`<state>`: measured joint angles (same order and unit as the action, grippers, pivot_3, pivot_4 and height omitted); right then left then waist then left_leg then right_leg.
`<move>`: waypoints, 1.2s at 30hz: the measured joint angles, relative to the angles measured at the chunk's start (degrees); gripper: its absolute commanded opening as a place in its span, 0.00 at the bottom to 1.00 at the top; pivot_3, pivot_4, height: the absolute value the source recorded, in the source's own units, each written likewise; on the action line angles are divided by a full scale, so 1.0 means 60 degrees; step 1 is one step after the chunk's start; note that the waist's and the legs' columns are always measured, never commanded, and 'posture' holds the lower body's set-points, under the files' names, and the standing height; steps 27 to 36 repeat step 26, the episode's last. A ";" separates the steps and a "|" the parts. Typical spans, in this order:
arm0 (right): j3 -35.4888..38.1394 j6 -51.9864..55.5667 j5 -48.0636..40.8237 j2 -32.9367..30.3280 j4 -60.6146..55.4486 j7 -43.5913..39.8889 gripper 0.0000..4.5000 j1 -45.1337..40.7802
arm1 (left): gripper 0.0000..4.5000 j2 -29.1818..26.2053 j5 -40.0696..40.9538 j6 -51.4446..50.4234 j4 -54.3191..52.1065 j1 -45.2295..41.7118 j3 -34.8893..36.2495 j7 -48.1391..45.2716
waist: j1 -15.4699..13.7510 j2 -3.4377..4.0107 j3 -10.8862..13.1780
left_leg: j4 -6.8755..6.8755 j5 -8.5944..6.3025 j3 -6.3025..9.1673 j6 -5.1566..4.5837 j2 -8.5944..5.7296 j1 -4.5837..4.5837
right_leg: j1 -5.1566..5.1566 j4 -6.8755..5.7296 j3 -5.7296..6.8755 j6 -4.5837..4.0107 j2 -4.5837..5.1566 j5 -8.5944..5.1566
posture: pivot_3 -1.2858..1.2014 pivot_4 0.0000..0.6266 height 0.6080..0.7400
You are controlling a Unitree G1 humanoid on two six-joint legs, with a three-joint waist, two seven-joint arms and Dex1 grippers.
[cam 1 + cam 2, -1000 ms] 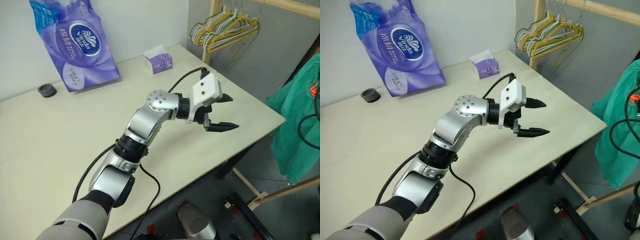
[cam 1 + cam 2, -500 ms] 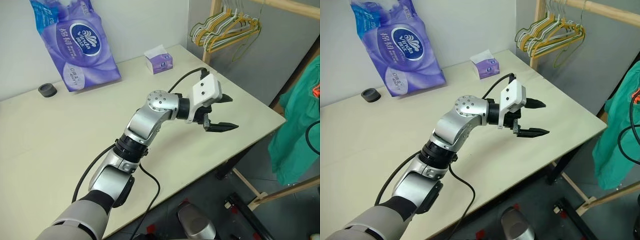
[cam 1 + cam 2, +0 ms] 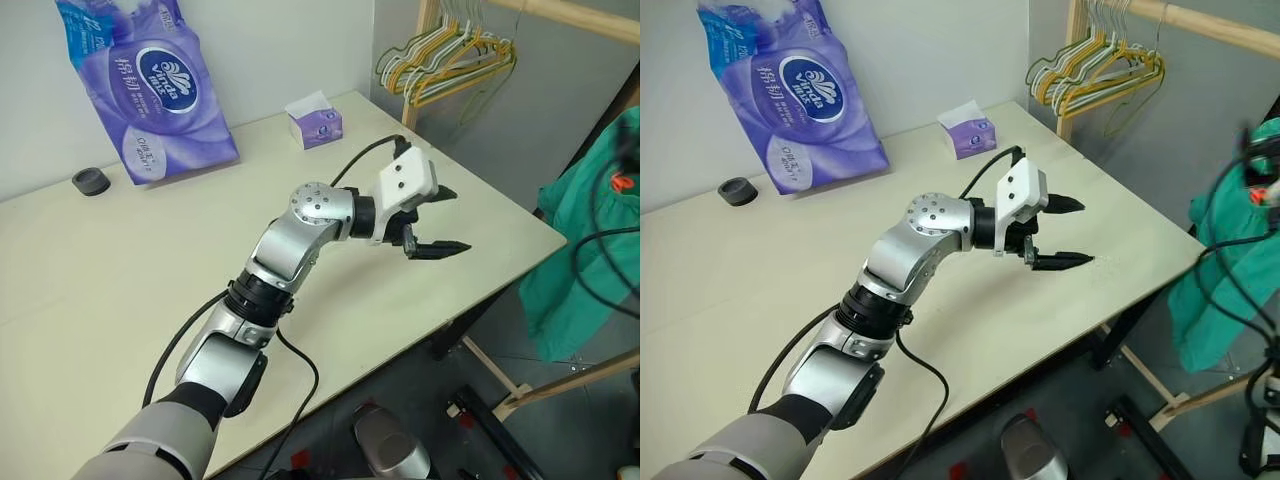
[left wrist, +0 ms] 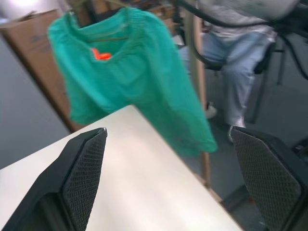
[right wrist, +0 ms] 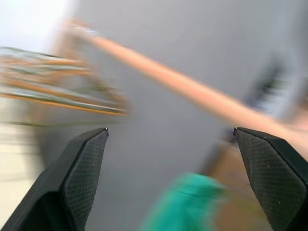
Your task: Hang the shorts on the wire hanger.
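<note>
The teal-green soft fabric shorts (image 3: 585,255) are seen hanging beyond the right edge of the cream table (image 3: 90,270), long axis vertical, to the right of the empty left gripper (image 3: 430,220), jaws apart. The right gripper (image 5: 171,180), likewise apart, is judged nearer.

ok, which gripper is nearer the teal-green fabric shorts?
Right, likely. Right gripper is up beside the teal-green fabric shorts; left gripper hovers over the beige table, well short of them.

cream table (image 3: 120,290) bears tissue pack (image 3: 150,85), tissue box (image 3: 315,123), black ring (image 3: 90,181).
</note>
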<state>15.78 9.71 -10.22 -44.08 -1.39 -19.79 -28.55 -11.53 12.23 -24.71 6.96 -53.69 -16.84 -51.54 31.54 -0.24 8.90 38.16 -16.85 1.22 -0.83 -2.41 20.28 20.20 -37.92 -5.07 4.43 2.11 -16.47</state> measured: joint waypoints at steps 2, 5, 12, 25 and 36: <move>-0.0370 0.0324 -0.0267 0.0232 -0.0435 -0.0440 0.99 0.0066 | 0.96 -0.0188 -0.0049 -0.0221 -0.0130 0.0141 0.0351 0.0522 | -0.0051 -0.0002 0.0000 | 0.0002 0.0000 0.0004 0.0000 -0.0001 0.0005 | 0.0003 0.0001 0.0003 -0.0001 0.0006 0.0001 | 0.33 0.15 1.00; -0.1010 0.0983 -0.0770 0.0998 -0.0952 -0.0871 0.99 0.0073 | 0.96 -0.0576 -0.0171 -0.1055 -0.0718 0.0891 0.1502 0.2003 | -0.0025 -0.0044 -0.0030 | 0.0008 0.0000 0.0015 0.0000 0.0013 0.0003 | 0.0011 -0.0014 0.0007 -0.0005 0.0022 0.0003 | 0.35 0.13 1.00; -0.2601 0.0829 -0.0706 0.3064 0.0011 -0.1439 0.99 -0.0068 | 0.96 -0.0817 -0.1032 -0.2729 -0.3580 0.5234 0.4061 0.5606 | -0.0654 -0.0128 -0.0299 | 0.0060 0.0002 0.0038 0.0004 0.0027 0.0111 | 0.0216 -0.0169 0.0016 -0.0011 0.0023 0.0006 | 0.41 0.06 1.00; -0.3697 -0.0925 0.0002 0.5364 0.3203 -0.1907 0.99 -0.0211 | 0.96 0.0690 -0.1835 -0.2412 -0.4936 0.8433 0.5840 0.8888 | -0.3339 -0.0267 -0.0615 | 0.0146 0.0007 0.0158 0.0024 0.0009 0.0113 | 0.0210 -0.0159 0.0163 -0.0102 0.0034 0.0066 | 0.46 0.05 1.00; -0.3690 -0.0962 0.0015 0.5365 0.3334 -0.1915 0.99 -0.0297 | 0.96 0.0669 -0.1822 -0.2337 -0.4936 0.8399 0.5844 0.8895 | -0.3426 -0.0266 -0.0618 | 0.0144 0.0014 0.0175 0.0035 0.0011 0.0113 | 0.0211 -0.0159 0.0169 -0.0110 0.0028 0.0071 | 0.46 0.05 1.00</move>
